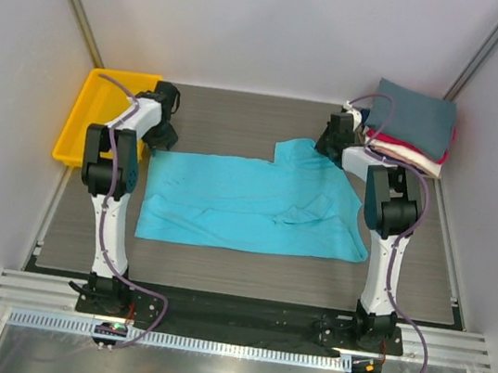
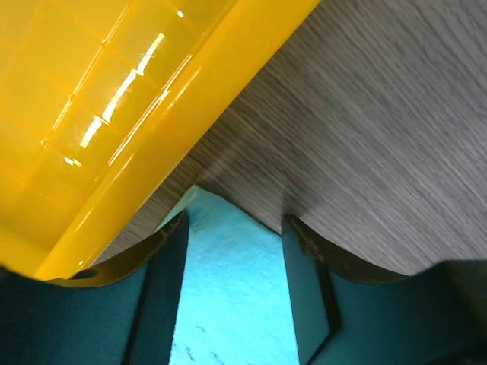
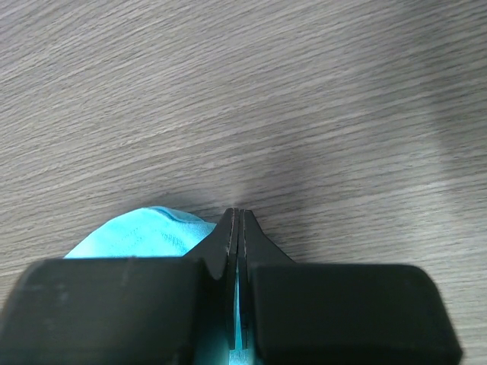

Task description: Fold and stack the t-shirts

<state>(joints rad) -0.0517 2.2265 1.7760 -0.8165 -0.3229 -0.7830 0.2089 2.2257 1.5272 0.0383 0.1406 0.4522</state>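
Turquoise t-shirt point(image 1: 246, 205) is lying spread across the middle of the table point(image 1: 241, 115) in the overhead view, mostly flat, with wrinkles toward 3 o'clock. A yellow tray point(image 1: 73, 137) is sitting at 10 o'clock. A stack of folded shirts point(image 1: 417, 127), grey on top, is sitting at 2 o'clock, probably where this shirt is going once folded. The left claw point(image 1: 162, 131) is reaching down at the shirt's far corner at 10 o'clock and the right claw point(image 1: 330, 147) at the far corner at 1 o'clock, seemingly so the two can take the far edge together.

In the left wrist view, the left claw point(image 2: 236, 228) is standing open, its fingers straddling the pointed shirt corner lying on the table, just beside the tray's rim at 10 o'clock. It is not yet pinching.

In the right wrist view, the right claw point(image 3: 237, 217) is pressing closed, with a thin sliver of turquoise cloth caught between its jaws and more cloth bunching at 8 o'clock.
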